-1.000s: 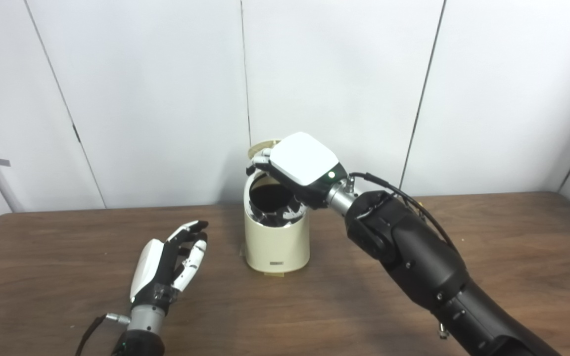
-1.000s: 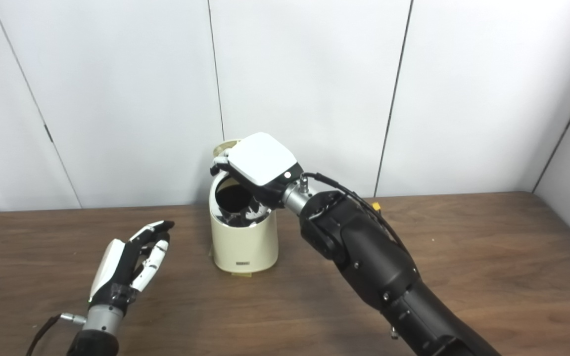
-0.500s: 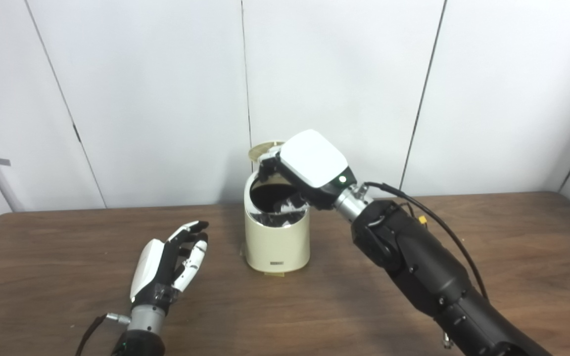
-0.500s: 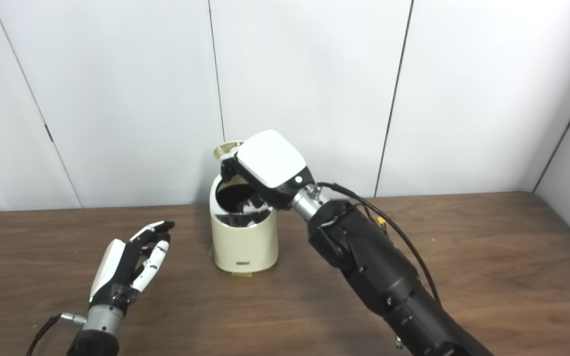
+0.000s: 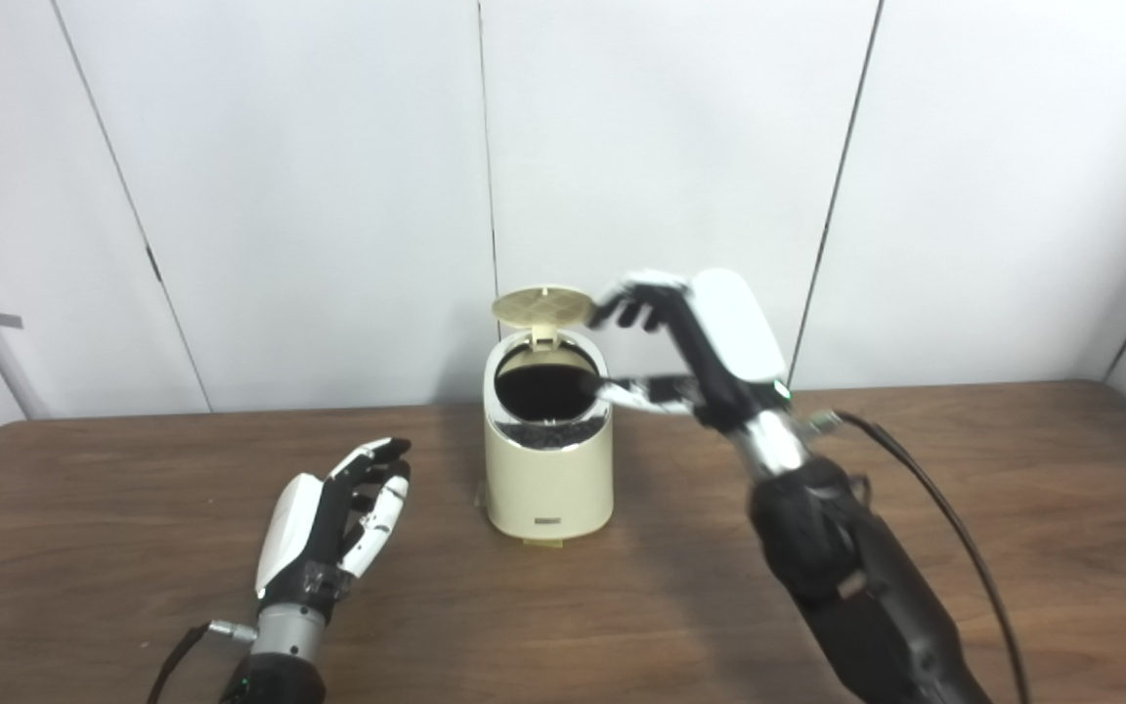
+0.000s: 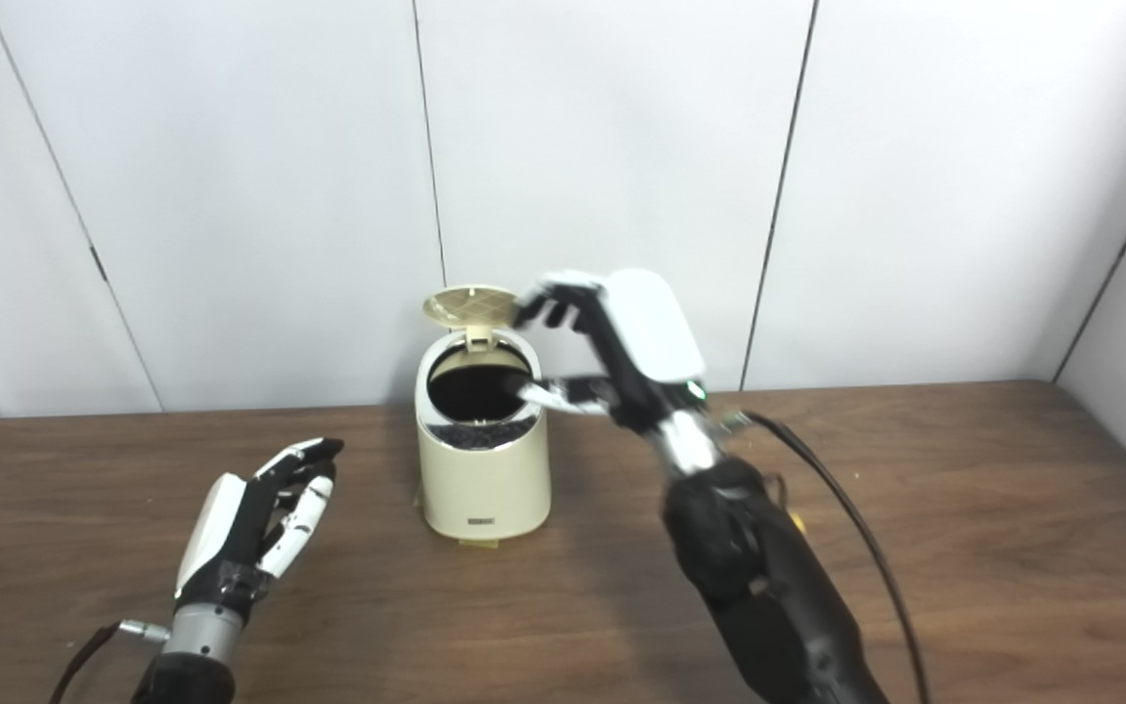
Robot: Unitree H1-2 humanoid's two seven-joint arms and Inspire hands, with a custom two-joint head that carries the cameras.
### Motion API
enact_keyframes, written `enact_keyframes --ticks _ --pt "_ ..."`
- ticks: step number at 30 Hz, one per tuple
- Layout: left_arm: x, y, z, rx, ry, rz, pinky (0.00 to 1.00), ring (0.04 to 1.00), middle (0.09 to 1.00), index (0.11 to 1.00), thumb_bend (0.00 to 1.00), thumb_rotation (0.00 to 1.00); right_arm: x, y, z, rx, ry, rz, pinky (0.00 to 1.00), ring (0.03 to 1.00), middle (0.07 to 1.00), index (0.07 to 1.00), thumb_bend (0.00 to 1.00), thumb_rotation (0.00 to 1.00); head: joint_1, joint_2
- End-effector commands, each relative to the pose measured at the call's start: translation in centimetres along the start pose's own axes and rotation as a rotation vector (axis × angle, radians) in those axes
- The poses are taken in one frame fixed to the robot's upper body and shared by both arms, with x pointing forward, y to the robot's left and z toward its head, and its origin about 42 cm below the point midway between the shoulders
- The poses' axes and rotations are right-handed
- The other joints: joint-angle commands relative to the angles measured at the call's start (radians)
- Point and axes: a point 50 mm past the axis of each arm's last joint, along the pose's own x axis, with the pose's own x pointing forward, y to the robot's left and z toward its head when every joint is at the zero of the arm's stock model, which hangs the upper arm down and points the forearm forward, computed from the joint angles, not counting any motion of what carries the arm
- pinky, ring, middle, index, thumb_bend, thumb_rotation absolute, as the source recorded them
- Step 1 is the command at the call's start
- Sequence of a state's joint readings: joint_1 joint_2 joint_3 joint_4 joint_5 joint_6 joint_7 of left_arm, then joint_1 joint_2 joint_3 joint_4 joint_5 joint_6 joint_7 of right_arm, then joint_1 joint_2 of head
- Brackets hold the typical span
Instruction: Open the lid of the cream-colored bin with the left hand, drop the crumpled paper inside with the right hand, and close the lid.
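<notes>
The cream-colored bin (image 5: 547, 469) stands on the wooden table (image 5: 133, 548) near the back wall. Its round lid (image 5: 541, 307) is tipped up and open at the back, and the dark inside (image 5: 543, 387) shows. No crumpled paper is visible. My right hand (image 5: 688, 344) is open and empty, raised just right of the bin's rim, with its thumb reaching toward the opening. It also shows in the right eye view (image 6: 612, 352). My left hand (image 5: 333, 518) is open and empty, low over the table to the left of the bin.
White wall panels stand close behind the bin. A black cable (image 5: 934, 508) runs along the right forearm. The table's front edge lies out of view below.
My right hand has pulled back from over the bin's mouth to the right and turned upright, fingers spread. The lid and the opening are now uncovered. The left hand has not moved.
</notes>
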State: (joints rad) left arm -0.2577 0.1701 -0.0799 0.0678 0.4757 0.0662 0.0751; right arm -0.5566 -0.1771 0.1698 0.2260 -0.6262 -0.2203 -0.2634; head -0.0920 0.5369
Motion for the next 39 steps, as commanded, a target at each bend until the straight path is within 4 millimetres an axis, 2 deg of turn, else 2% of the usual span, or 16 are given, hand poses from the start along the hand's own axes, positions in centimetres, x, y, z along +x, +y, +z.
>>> enact_keyframes --ticks 1,4,6,9,12,16,21,22,25,28,32,33,36,37,38,39 --pt "1.1 1.1 1.6 0.007 -0.06 0.051 0.68 0.785 0.82 0.831 0.37 0.93 0.1 -1.0 -0.7 0.079 -0.027 -0.083 0.63 0.772 0.843 0.815 0.52 0.43 -0.001 0.001" --pt "1.1 1.1 1.6 0.012 -0.06 0.051 0.68 0.785 0.821 0.831 0.37 0.94 -2.7 -0.2 -2.3 0.16 0.064 -0.129 0.71 0.817 0.859 0.843 0.51 0.51 0.003 -0.003" --pt "1.1 1.1 1.6 0.011 -0.059 0.05 0.67 0.783 0.819 0.829 0.37 0.94 -4.1 0.3 -2.8 0.182 0.115 -0.142 0.73 0.834 0.868 0.848 0.5 0.53 0.002 -0.004" --pt "1.1 1.2 1.6 0.014 -0.057 0.046 0.67 0.773 0.809 0.827 0.38 0.94 -6.7 1.2 -3.7 0.208 0.182 -0.137 0.7 0.818 0.856 0.84 0.47 0.51 0.008 -0.003" --pt "1.2 1.4 1.8 0.021 -0.056 0.045 0.67 0.775 0.811 0.827 0.38 0.94 -8.5 1.6 -4.2 0.229 0.22 -0.112 0.7 0.812 0.853 0.836 0.46 0.5 0.009 -0.001" --pt "1.6 1.8 2.0 0.026 -0.072 0.045 0.67 0.779 0.813 0.825 0.37 0.93 -8.9 1.6 -4.5 0.222 0.251 -0.085 0.67 0.8 0.852 0.848 0.41 0.54 0.013 -0.003" --pt "3.0 3.6 3.6 0.02 -0.136 0.07 0.69 0.79 0.814 0.822 0.4 0.94 -9.2 1.9 -5.1 0.235 0.297 -0.039 0.73 0.83 0.871 0.888 0.39 0.66 0.021 -0.004" --pt "3.4 4.1 4.2 0.015 -0.16 0.082 0.7 0.798 0.817 0.825 0.41 0.94 -9.4 2.0 -5.2 0.233 0.308 -0.03 0.73 0.831 0.87 0.888 0.4 0.68 0.021 -0.004" --pt "4.7 5.6 6.2 0.037 -0.232 0.113 0.72 0.799 0.811 0.825 0.55 0.98 -9.6 2.1 -5.5 0.224 0.338 -0.013 0.74 0.834 0.864 0.889 0.41 0.72 0.022 -0.005" --pt "6.3 6.9 8.9 0.062 -0.293 0.138 0.68 0.774 0.794 0.812 0.62 0.97 -9.8 2.2 -5.7 0.219 0.381 0.015 0.72 0.82 0.853 0.902 0.43 0.75 0.025 -0.006" --pt "8.0 8.1 13.2 0.096 -0.375 0.159 0.67 0.781 0.807 0.821 0.65 0.91 -9.9 2.5 -5.8 0.222 0.412 0.046 0.66 0.778 0.839 0.91 0.42 0.74 0.03 -0.008" --pt "8.3 8.4 14.2 0.102 -0.392 0.161 0.67 0.781 0.808 0.823 0.65 0.9 -9.9 2.5 -5.8 0.228 0.422 0.055 0.66 0.783 0.844 0.918 0.43 0.77 0.03 -0.008" --pt "9.2 9.0 16.5 0.13 -0.423 0.154 0.69 0.795 0.822 0.837 0.66 0.91 -10.0 2.7 -5.9 0.231 0.442 0.079 0.71 0.811 0.857 0.935 0.46 0.81 0.035 -0.011" --pt "9.5 9.2 17.4 0.141 -0.434 0.154 0.68 0.796 0.826 0.827 0.68 0.93 -10.0 2.8 -5.9 0.231 0.45 0.09 0.76 0.845 0.876 0.95 0.41 0.82 0.035 -0.011" --pt "9.8 9.5 18.7 0.157 -0.455 0.153 0.68 0.796 0.826 0.827 0.68 0.93 -10.0 2.9 -6.0 0.228 0.453 0.101 0.76 0.845 0.876 0.95 0.41 0.82 0.039 -0.012" --pt "10.0 9.7 19.6 0.168 -0.469 0.152 0.68 0.81 0.841 0.831 0.7 0.93 -10.0 2.9 -6.0 0.226 0.456 0.108 0.78 0.861 0.894 0.948 0.37 0.83 0.039 -0.012"
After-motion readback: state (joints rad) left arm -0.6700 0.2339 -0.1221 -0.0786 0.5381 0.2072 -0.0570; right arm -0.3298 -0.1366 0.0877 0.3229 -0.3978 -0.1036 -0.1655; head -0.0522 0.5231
